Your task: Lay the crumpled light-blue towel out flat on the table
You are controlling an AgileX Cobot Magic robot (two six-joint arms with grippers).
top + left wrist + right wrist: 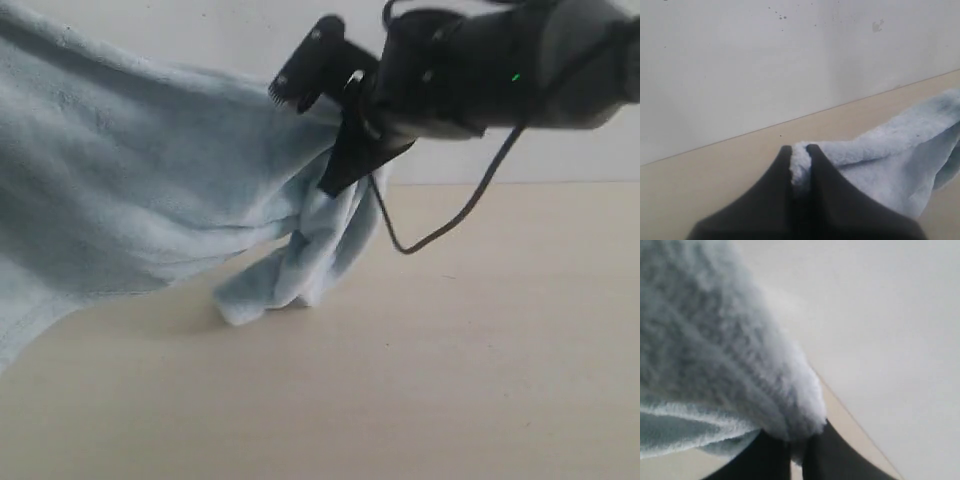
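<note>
**Towel up in two grips, nothing laid flat yet**

Towel [150, 180] cloth is closest to the exterior lens. It is a soft, blurred sheet that fills the frame from 9 o'clock in to the centre.

- Right tool [796, 440]: enters the exterior view from 1 o'clock. Its wrist view shows the jaws pinched narrow on a thick roll of pile. It is holding towel, not air.
- Left tool [800, 150]: outside the exterior view. Its own camera shows both fingers closed tight, with a tuft of towel edge squeezed between them. The rest of the cloth trails off toward 3 o'clock over the counter [450, 350].
- The cloth hangs between the two grips, slack and folded. Below the right tool a twisted fold drops toward 7 o'clock of centre, and its low end seems to rest on the counter with a shadow beside it.
- No hem or label is legible, so I cannot tell whether either grip is on a corner.
- A black cable [440, 235] loops under the right arm, clear of the cloth.

Progress, as a judgement:
- Done: the pick-up. Both ends are secured and most of the towel is off the surface.
- Left: draw the grips apart to take out the sag and the twist, then lower the sheet, lay it out and let go.
- Roughly the early middle of the job, since no part lies flat.
</note>
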